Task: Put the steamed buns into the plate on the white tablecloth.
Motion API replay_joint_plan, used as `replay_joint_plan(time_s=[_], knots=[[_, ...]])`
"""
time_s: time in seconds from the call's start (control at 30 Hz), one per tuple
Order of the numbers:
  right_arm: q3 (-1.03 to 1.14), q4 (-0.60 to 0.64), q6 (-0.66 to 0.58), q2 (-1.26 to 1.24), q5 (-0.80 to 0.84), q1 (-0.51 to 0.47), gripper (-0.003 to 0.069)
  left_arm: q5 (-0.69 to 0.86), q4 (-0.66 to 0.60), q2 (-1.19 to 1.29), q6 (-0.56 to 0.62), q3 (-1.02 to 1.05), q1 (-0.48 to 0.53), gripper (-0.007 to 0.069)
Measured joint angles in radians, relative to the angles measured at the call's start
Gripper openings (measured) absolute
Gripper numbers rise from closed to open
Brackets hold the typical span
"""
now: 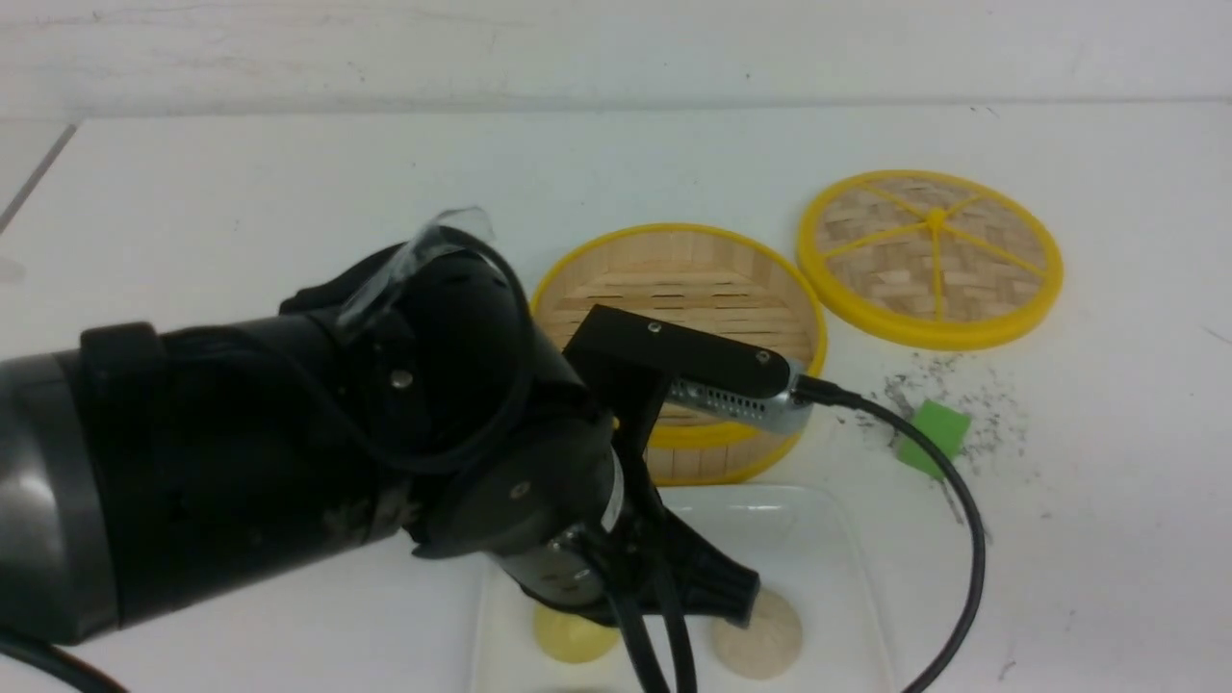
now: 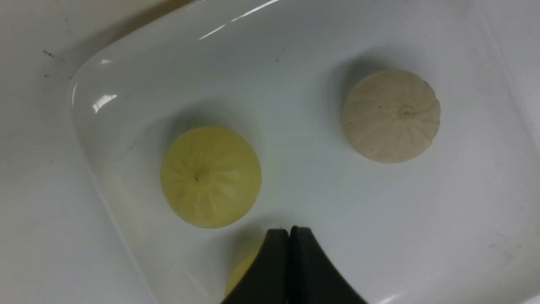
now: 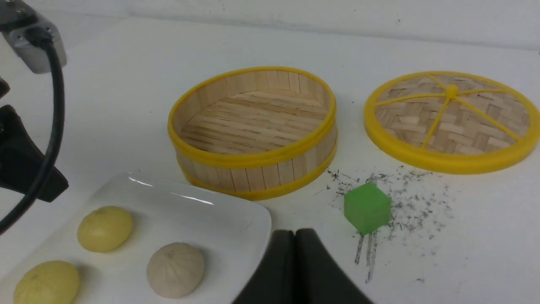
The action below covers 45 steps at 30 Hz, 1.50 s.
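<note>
All three steamed buns lie in the white plate (image 2: 126,84) on the white tablecloth (image 1: 289,192). In the right wrist view two are pale yellow (image 3: 105,228) (image 3: 46,282) and one is beige (image 3: 175,269). My left gripper (image 2: 289,230) hangs just above the plate, shut with nothing in it. Below it lie a yellow bun (image 2: 211,177) and the beige bun (image 2: 391,116), and its fingers partly hide the other yellow bun (image 2: 238,274). My right gripper (image 3: 294,232) is shut and empty, held high and back from the plate and the scribbled patch.
The round bamboo steamer (image 1: 693,279) stands empty just behind the plate. Its woven lid (image 1: 929,255) lies flat to the right. A green block (image 1: 934,433) sits on the grey scribbles. My left arm and its cable (image 1: 962,510) cover much of the front left.
</note>
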Motion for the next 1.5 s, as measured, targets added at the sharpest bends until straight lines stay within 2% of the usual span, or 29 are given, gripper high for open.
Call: replay_joint_plan(time_s=[0.7,0.9,1.1,1.3,1.5], knots=[[0.013,0.000,-0.001,-0.037,-0.003,-0.009,0.0012,-0.023,0.024,0.000,0.000,0.000,0.000,0.0027],[0.151,-0.004,-0.001,-0.126,-0.101,-0.204,0.0018,-0.026,0.024,0.000,-0.034,0.000,0.000,0.0033],[0.318,-0.009,-0.001,-0.213,-0.099,-0.365,0.0021,-0.025,0.043,-0.008,-0.042,-0.002,0.000,0.0033],[0.380,-0.016,0.000,-0.217,-0.075,-0.439,0.0027,0.024,0.107,-0.074,-0.044,-0.048,0.000,0.0034],[0.380,-0.016,0.000,-0.217,-0.077,-0.455,0.0034,0.074,0.176,-0.181,-0.042,-0.137,0.000,0.0035]])
